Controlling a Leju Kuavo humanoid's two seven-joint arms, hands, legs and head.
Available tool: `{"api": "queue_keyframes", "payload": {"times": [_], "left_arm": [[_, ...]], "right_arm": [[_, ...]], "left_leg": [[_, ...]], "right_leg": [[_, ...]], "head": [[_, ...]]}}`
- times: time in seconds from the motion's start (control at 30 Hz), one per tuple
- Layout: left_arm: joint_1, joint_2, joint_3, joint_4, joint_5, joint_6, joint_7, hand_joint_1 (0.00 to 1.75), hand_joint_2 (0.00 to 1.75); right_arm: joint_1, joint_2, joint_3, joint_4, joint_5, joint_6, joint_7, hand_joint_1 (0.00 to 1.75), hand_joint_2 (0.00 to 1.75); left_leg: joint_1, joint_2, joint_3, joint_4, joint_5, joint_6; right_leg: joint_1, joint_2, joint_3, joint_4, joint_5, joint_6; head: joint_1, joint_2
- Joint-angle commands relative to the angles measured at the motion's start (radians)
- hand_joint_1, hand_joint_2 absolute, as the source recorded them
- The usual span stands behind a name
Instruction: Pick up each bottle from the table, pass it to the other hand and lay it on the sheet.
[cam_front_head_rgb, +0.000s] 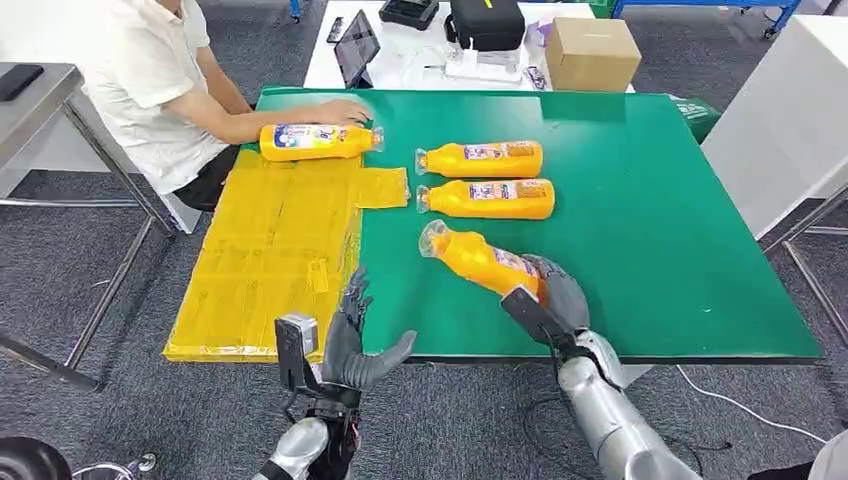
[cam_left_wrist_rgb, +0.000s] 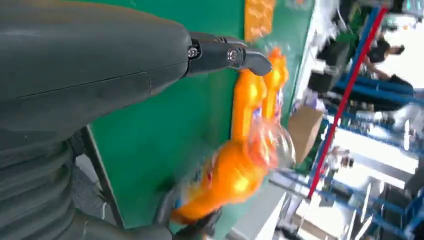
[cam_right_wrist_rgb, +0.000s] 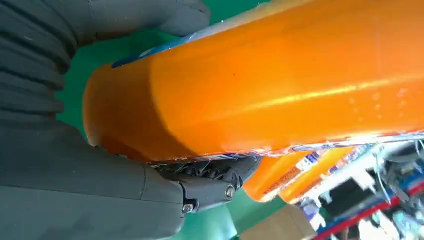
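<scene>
Closest to you in the head view is your left robot hand (cam_front_head_rgb: 352, 345), hovering just off the near edge of the tabletop (cam_front_head_rgb: 640, 250) with fingers spread and nothing in it. It sits right by the near right corner of the yellow sheet (cam_front_head_rgb: 270, 260).

Your right robot hand (cam_front_head_rgb: 545, 295) is wrapped around the base end of an orange bottle (cam_front_head_rgb: 480, 258). The bottle is tilted, with its clear cap end pointing toward the left and away from you, over the green tabletop. The right wrist view shows the grip well: thumb on one side of the orange body (cam_right_wrist_rgb: 280, 80), fingers (cam_right_wrist_rgb: 210, 185) tucked under the other. In the left wrist view the same bottle (cam_left_wrist_rgb: 225, 180) looks blurry, so don't trust the fine detail there.

Two more bottles lie flat on the tabletop beyond the held one, side by side and parallel, caps pointing left: the farther one (cam_front_head_rgb: 482, 158) and the nearer one (cam_front_head_rgb: 487, 198). They're just beside the small flap of sheet that sticks out to the right.

A fourth bottle (cam_front_head_rgb: 318, 141) lies at the far end of the sheet, cap to the right. A person's hand (cam_front_head_rgb: 345, 110) rests right at it; the person in a white shirt (cam_front_head_rgb: 150, 80) sits at the far left corner.

Behind the tabletop there's a white table with a cardboard box (cam_front_head_rgb: 592, 53) and a black case (cam_front_head_rgb: 487, 22).
</scene>
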Motion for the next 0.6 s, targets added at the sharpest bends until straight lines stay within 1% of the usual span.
{"api": "queue_keyframes", "payload": {"times": [0.03, 0.07, 0.1, 0.2, 0.23, 0.27, 0.3, 0.33, 0.37, 0.4, 0.43, 0.47, 0.53, 0.6], "left_arm": [[0.069, 0.048, 0.029, -0.027, 0.088, 0.011, 0.0, 0.0, 1.75], [0.067, 0.047, 0.026, -0.029, 0.091, 0.013, -0.001, 0.0, 1.75], [0.065, 0.05, 0.019, -0.034, 0.098, 0.011, -0.001, 0.0, 1.75], [0.065, 0.062, -0.012, -0.061, 0.123, -0.029, 0.019, 0.0, 1.75], [0.062, 0.066, -0.023, -0.064, 0.125, -0.044, 0.024, 0.0, 1.75], [0.059, 0.069, -0.036, -0.069, 0.128, -0.057, 0.028, 0.0, 1.75], [0.055, 0.072, -0.048, -0.07, 0.125, -0.07, 0.031, 0.0, 1.75], [0.048, 0.076, -0.065, -0.068, 0.125, -0.093, 0.04, 0.0, 1.75], [0.044, 0.077, -0.075, -0.064, 0.123, -0.102, 0.046, 0.0, 1.75], [0.037, 0.074, -0.083, -0.054, 0.149, -0.134, 0.073, 0.0, 1.75], [0.037, 0.066, -0.075, -0.044, 0.21, -0.172, 0.11, 0.0, 1.75], [0.034, 0.071, -0.085, -0.043, 0.211, -0.184, 0.103, 0.0, 1.75], [0.031, 0.072, -0.095, -0.044, 0.208, -0.191, 0.096, 0.0, 1.75], [0.024, 0.069, -0.095, -0.033, 0.219, -0.19, 0.105, 0.0, 1.75]], "right_arm": [[0.206, 0.047, 0.08, -0.324, -0.063, -0.054, 0.038, 1.75, 1.75], [0.205, 0.043, 0.088, -0.324, -0.068, -0.054, 0.045, 1.75, 1.75], [0.205, 0.042, 0.1, -0.329, -0.083, -0.073, 0.017, 1.75, 1.75], [0.206, 0.066, 0.168, -0.366, -0.085, -0.102, 0.004, 1.75, 1.75], [0.203, 0.077, 0.189, -0.37, -0.087, -0.094, 0.005, 1.75, 1.75], [0.194, 0.075, 0.237, -0.371, -0.093, -0.075, 0.016, 1.75, 1.75], [0.192, 0.085, 0.25, -0.369, -0.093, -0.071, 0.016, 1.75, 1.75], [0.177, 0.083, 0.291, -0.348, -0.101, -0.047, 0.024, 1.75, 1.75], [0.171, 0.087, 0.303, -0.339, -0.103, -0.042, 0.025, 1.75, 1.75], [0.157, 0.094, 0.328, -0.315, -0.097, -0.048, 0.018, 1.75, 1.75], [0.146, 0.102, 0.355, -0.295, -0.089, -0.059, 0.008, 1.75, 1.75], [0.142, 0.11, 0.378, -0.285, -0.093, -0.056, 0.004, 1.75, 1.75], [0.141, 0.114, 0.404, -0.284, -0.088, -0.057, 0.002, 1.73, 1.75], [0.14, 0.114, 0.429, -0.282, -0.087, -0.056, 0.001, 1.75, 1.75]], "left_leg": [[0.001, -0.001, 0.0, -0.002, -0.001, 0.001], [0.0, 0.001, -0.002, -0.001, -0.001, 0.001], [0.0, 0.0, -0.003, -0.001, -0.001, 0.001], [0.0, 0.0, -0.009, 0.0, -0.001, 0.001], [0.0, 0.001, -0.008, -0.001, -0.001, 0.001], [0.0, 0.002, -0.01, 0.0, -0.001, 0.001], [0.001, 0.003, -0.008, -0.001, -0.002, 0.002], [0.0, 0.002, -0.012, 0.0, -0.001, 0.001], [0.0, 0.003, -0.012, 0.0, -0.001, 0.001], [0.0, 0.004, -0.011, -0.001, -0.002, 0.001], [0.0, 0.003, -0.013, -0.001, -0.001, 0.001], [0.0, 0.002, -0.012, -0.001, -0.001, 0.001], [0.0, 0.001, -0.015, 0.0, 0.0, 0.001], [0.0, 0.003, -0.013, -0.001, -0.001, 0.001]], "right_leg": [[0.001, -0.003, 0.001, -0.002, -0.001, -0.003], [0.001, -0.001, -0.001, -0.001, -0.001, -0.003], [0.001, -0.001, -0.002, -0.001, -0.002, -0.004], [0.0, -0.001, -0.008, 0.0, -0.001, -0.002], [0.001, -0.001, -0.008, 0.0, -0.001, -0.003], [0.001, 0.001, -0.01, 0.0, -0.001, -0.003], [0.002, 0.0, -0.007, 0.0, -0.002, -0.006], [0.001, 0.0, -0.012, 0.001, -0.001, -0.003], [0.001, 0.001, -0.011, 0.001, -0.001, -0.004], [0.001, 0.002, -0.011, 0.0, -0.001, -0.004], [0.001, 0.001, -0.013, 0.0, -0.001, -0.003], [0.001, 0.0, -0.012, 0.0, -0.001, -0.004], [0.0, -0.001, -0.014, 0.0, 0.0, -0.002], [0.001, 0.0, -0.013, 0.0, -0.001, -0.004]], "head": [[0.0, 0.0], [0.0, 0.0], [-0.001, 0.0], [0.0, 0.0], [0.0, 0.0], [0.0, 0.0], [0.0, 0.0], [0.0, 0.0], [-0.001, 0.0], [0.0, 0.0], [0.0, 0.0], [-0.001, 0.0], [0.0, 0.0], [-0.001, 0.0]]}}
